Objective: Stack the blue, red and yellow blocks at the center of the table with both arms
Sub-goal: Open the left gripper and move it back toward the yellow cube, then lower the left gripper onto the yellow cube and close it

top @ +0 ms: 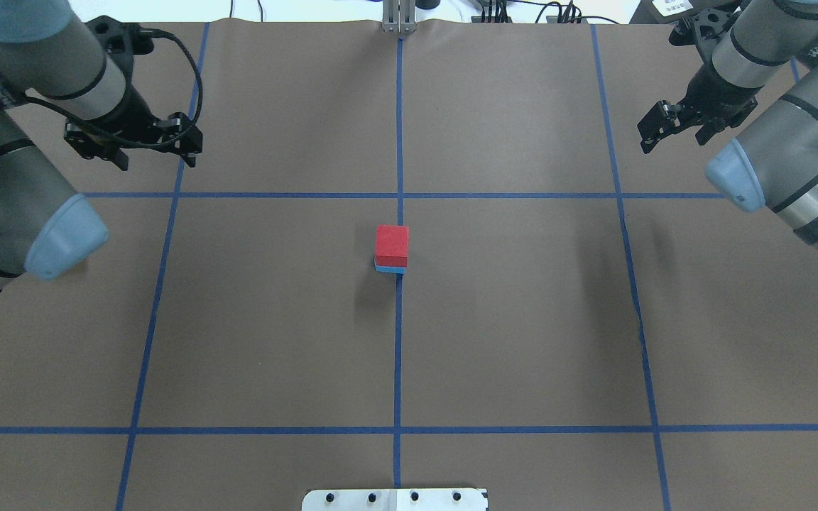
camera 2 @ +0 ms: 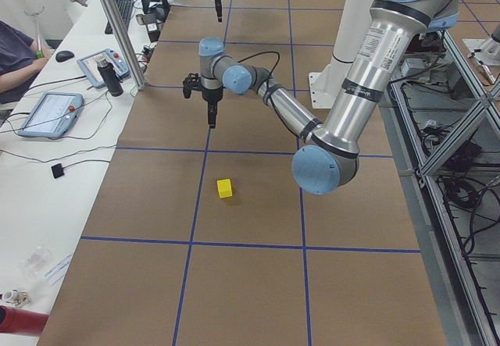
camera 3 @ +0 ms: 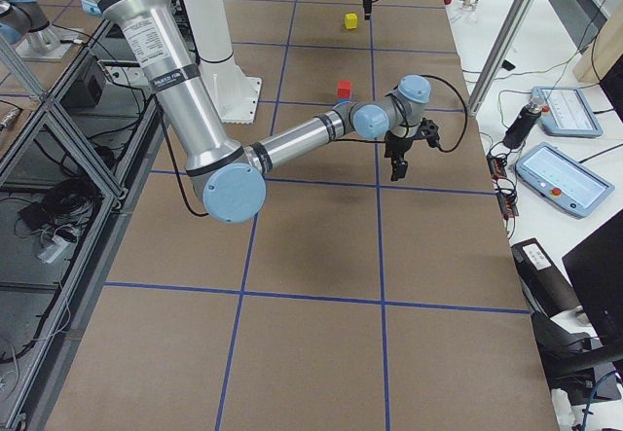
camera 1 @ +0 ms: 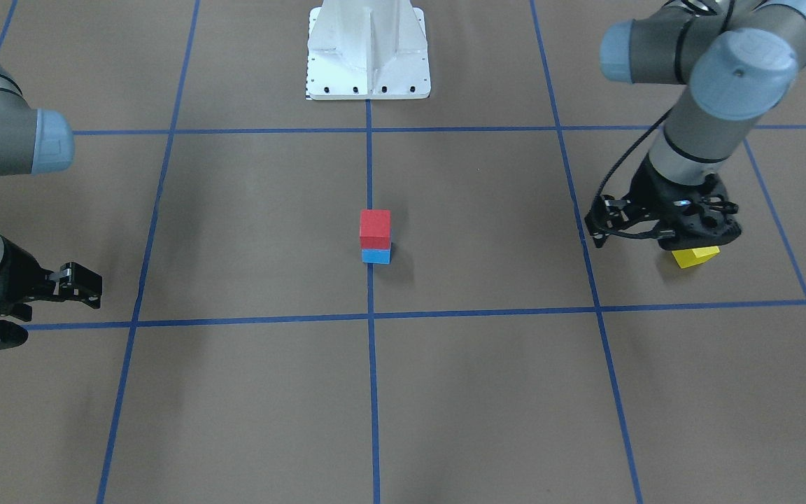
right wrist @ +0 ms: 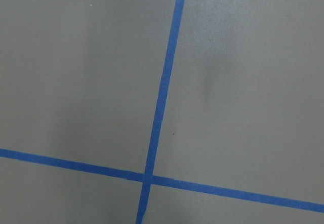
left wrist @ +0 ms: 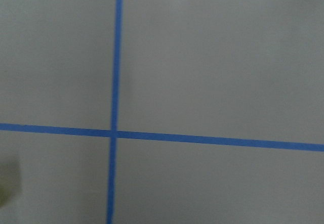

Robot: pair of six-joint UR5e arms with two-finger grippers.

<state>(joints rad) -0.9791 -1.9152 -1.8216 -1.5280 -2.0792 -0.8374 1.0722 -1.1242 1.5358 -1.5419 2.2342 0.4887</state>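
Red block (top: 391,243) sits square on blue block (top: 389,269): a 2-high stack on the centre tape line (top: 398,355) of the brown table (top: 522,319), out in front of the robot base plate (camera 1: 368,49).

Yellow block (camera 2: 225,188) lies flat on the table, well apart from red block, on robot's L side. It isn't stacked.

L gripper (top: 155,152) is raised and points down, near yellow block on that same side of red block. Jaws look apart and empty. In the front view the gripper overlaps the block's top edge. The L side view shows a clear gap btwn fingers and block, so no contact. In the overhead view the L arm's wrist covers the block.

R gripper (top: 672,133) is well apart from red block on the opposite (R) side, also raised. Jaws look apart and empty.

Both wrist cams show mostly table and crossing tape lines. L wrist cam has a blurry yellowish smudge at its bottom-left corner; can't tell what it is.
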